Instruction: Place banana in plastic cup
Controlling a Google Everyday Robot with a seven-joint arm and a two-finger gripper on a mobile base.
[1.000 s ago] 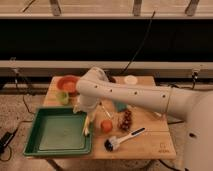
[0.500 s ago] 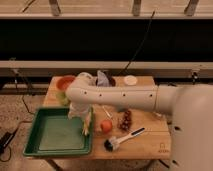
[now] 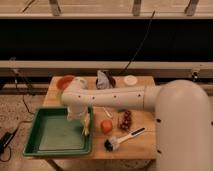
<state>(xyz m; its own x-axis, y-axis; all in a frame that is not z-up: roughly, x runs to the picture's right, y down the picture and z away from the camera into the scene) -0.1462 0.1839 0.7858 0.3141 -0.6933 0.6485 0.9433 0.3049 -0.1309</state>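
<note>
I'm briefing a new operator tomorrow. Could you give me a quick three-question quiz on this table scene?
1. True or false: the gripper hangs at the right edge of the green tray.
2. What lies just in front of the orange fruit, to its right in the picture? A) a brush B) a bottle C) a sponge
3. Fill in: in the picture, the orange bowl stands at the table's back ____ corner.

Key: 1 true; 2 A; 3 left.
</note>
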